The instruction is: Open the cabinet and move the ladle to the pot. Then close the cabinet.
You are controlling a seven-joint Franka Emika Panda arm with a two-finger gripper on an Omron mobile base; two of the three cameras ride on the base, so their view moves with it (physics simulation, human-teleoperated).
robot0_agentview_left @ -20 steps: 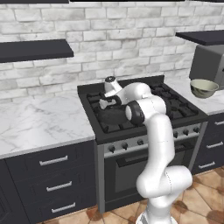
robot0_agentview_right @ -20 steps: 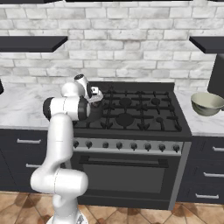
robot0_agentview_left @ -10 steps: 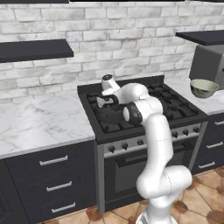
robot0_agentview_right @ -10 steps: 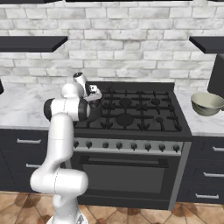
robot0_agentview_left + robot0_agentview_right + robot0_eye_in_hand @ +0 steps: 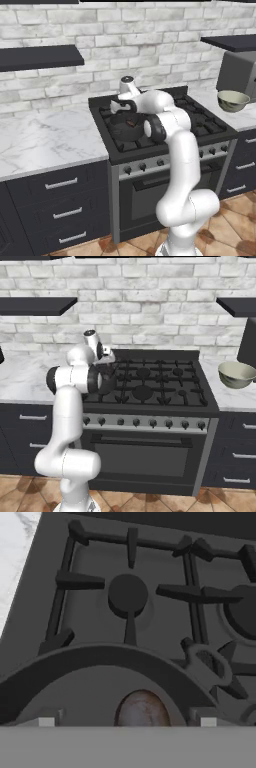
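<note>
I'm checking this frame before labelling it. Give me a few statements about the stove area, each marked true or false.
1. The pot sits on the stove. True.
2. The gripper is clamped shut. False: its fingertips stand wide apart above the pot.
3. A round brownish lump lies inside the pot. True.
4. The pale bowl rests on a burner. False: it stands on the counter right of the stove.
</note>
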